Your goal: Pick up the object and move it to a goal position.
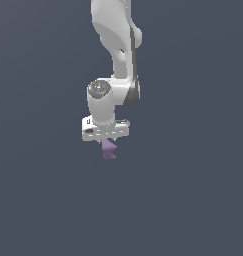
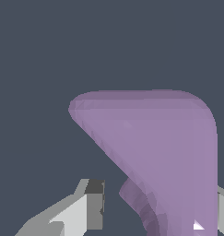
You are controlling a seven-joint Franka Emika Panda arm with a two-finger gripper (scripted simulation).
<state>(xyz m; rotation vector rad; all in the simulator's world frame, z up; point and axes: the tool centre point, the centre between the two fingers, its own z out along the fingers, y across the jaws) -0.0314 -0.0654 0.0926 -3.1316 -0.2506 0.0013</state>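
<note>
The lump (image 1: 109,149) is below the white hand (image 1: 108,142), its upper part tucked up between the fingers, with nothing seen under it. In the wrist view it (image 2: 164,152) is between the fingers (image 2: 92,205), which are not yet closed on it, with a gap open at the left one, though the contact on the far side is mostly hidden. It is small, so probably light, and it looks stiff and matte rather than slick. Its lobes and curved notch give uneven faces, so a hold across the thicker body seems safest against twisting.
</note>
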